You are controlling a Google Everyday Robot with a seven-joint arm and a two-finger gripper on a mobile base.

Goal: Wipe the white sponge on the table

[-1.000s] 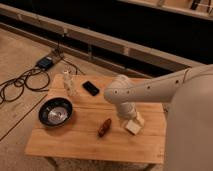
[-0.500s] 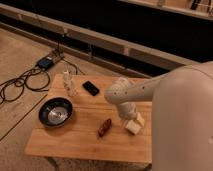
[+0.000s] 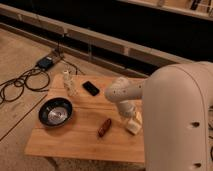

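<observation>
Sponge: white sponge (image 3: 135, 126) lies flat near the table's right edge, partly under the arm's end, with a brown oblong object (image 3: 104, 127) near it on the left.
Gripper: gripper (image 3: 128, 119) sits at the sponge's upper-left side; whether it holds the sponge cannot be told.
Handling: likely light, soft and compressible, not fragile; best pressed from above or pinched across its short sides.
Surface: table (image 3: 75, 140), plank-grained wood, probably gives mild drag; dark bowl (image 3: 56, 111) at left, black phone (image 3: 91, 88) and clear cup (image 3: 70, 85) toward the back.
Room: bare floor, cables (image 3: 20, 86) and a power box (image 3: 47, 62) at left rear, dark wall behind.
</observation>
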